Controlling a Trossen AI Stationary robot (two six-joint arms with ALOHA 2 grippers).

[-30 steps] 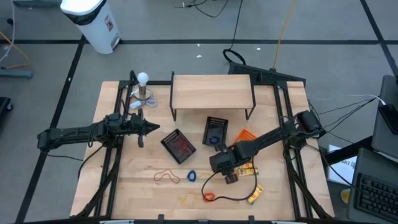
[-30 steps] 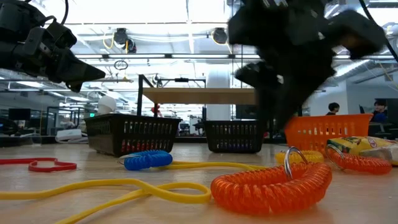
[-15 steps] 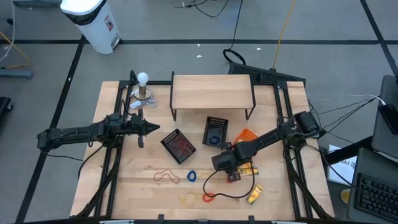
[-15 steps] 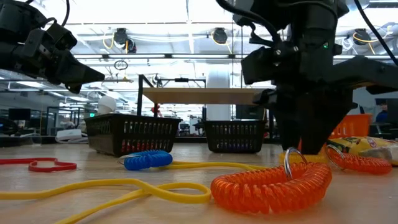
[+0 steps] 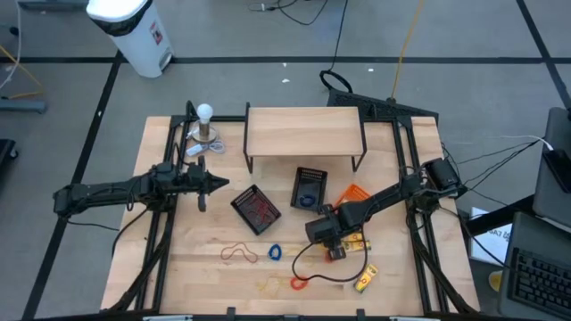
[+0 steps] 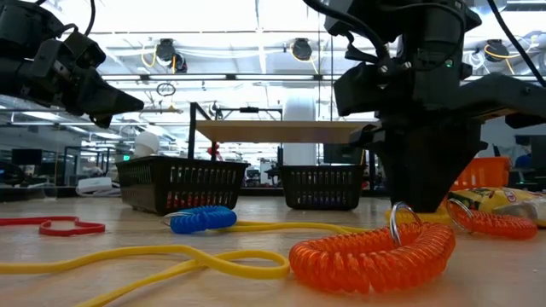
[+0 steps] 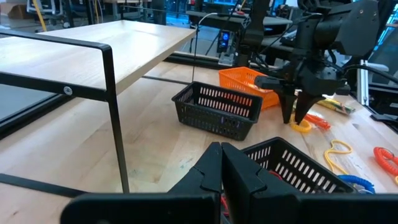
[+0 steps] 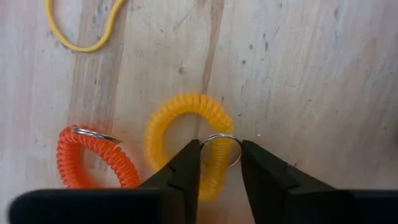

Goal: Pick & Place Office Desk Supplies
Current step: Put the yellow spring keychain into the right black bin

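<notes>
Step in hand: picking up one supply, the yellow coil (image 8: 180,118); I judge the grasp is begun but not finished.
Right gripper (image 8: 221,146): low over the table's right half, between the orange tray (image 5: 353,193) and the near edge.
Right fingers: apart, one on each side of the yellow coil and its metal ring (image 8: 219,135), very close to the ring; I see no clamping yet.
Left gripper (image 5: 214,185): waits above the table's left half, beside the black mesh trays; fingers together, holding nothing.
Task's thing: the yellow coil lies flat on the wood, directly under the right gripper, with an orange coil (image 8: 93,158) just beside it.
Next move calls for: closing fully on the coil body or the ring, then a straight lift. The coil is soft and the ring is thin and loose, so I think it can slip or hang to one side. The neighbour orange coil should not be caught.
After that: probably carrying it to one of the trays; which tray, I cannot tell.
Coils, counted: five. One yellow, two blue (one in a black mesh tray), two orange (the second (image 6: 490,223) lies toward the right edge).
Flat loops, counted: three. One red (image 6: 60,227) toward the left edge, one yellow (image 6: 171,256) at the near edge, one yellow beside the blue coil on the wood.
Yellow packets (image 5: 366,280): two, in the near right part of the table.
Trays: two black mesh (image 5: 256,207), one orange.
Other: one wooden shelf (image 5: 303,132) at the far edge, one white ball on a stand (image 5: 205,116) at the far left corner.
</notes>
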